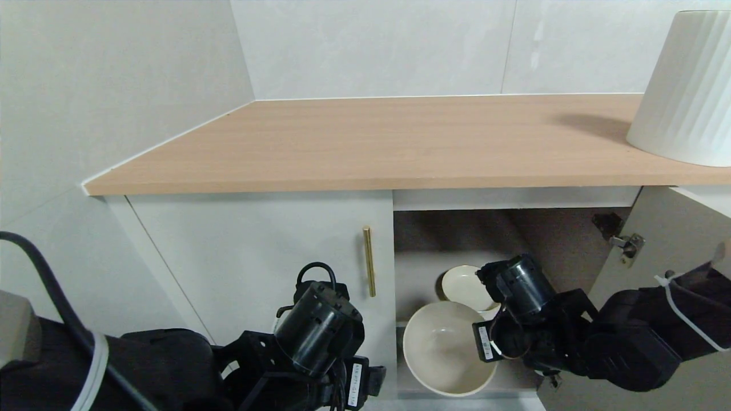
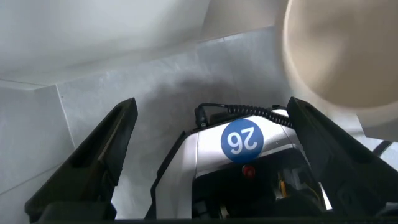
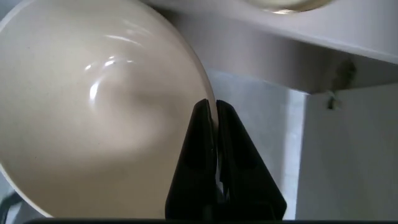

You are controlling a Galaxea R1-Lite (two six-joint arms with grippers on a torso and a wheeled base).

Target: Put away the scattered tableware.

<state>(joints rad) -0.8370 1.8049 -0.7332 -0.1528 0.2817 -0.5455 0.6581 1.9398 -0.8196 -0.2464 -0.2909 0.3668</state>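
bowl (image 1: 442, 348) | rim pinched by right end effector (image 3: 216, 115) | small dish (image 1: 464, 285) behind, part hidden

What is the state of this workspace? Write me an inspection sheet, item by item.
Surface: wooden countertop, above the cabinet.
Job's things: large cream bowl at the cabinet's opening; small dish inside, behind it.
Clutter: white ribbed shade on the countertop's right end.
Grippers: right gripper shut on the large cream bowl's rim; left gripper open, holding nothing.
Cables: black cable by the left arm, away from the cabinet.
Surroundings: pale wall tiles; left cabinet door shut, right cabinet door open.
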